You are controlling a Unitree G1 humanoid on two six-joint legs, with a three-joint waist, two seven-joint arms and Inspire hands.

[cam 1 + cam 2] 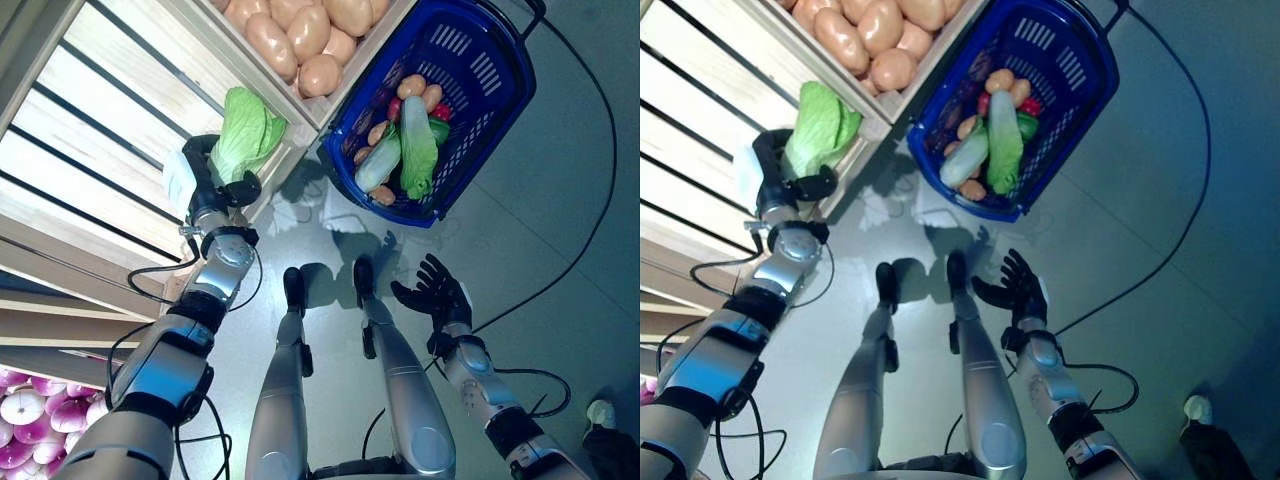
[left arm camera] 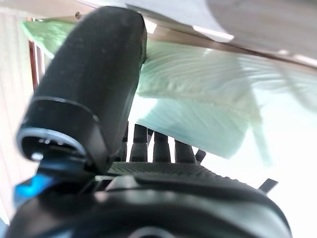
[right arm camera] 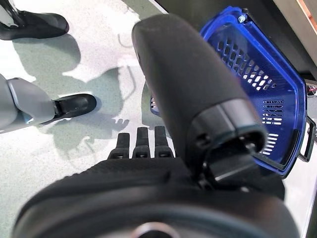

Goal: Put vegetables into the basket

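My left hand (image 1: 212,188) is curled round the base of a leafy green cabbage (image 1: 245,135) at the front edge of the wooden stand (image 1: 100,110). The cabbage's pale leaves show past the thumb in the left wrist view (image 2: 198,94). The blue plastic basket (image 1: 480,70) stands on the floor to the right of the stand. A long pale cabbage (image 1: 380,165), a green leafy vegetable (image 1: 417,150), small brown potatoes (image 1: 420,90) and a red vegetable lie in it. My right hand (image 1: 435,295) is open over the floor, short of the basket (image 3: 257,79).
The stand's slatted shelves and crates fill the left and top. Grey floor lies between the stand, the basket and my right hand. A pale shoe (image 1: 600,412) shows at the lower right corner.
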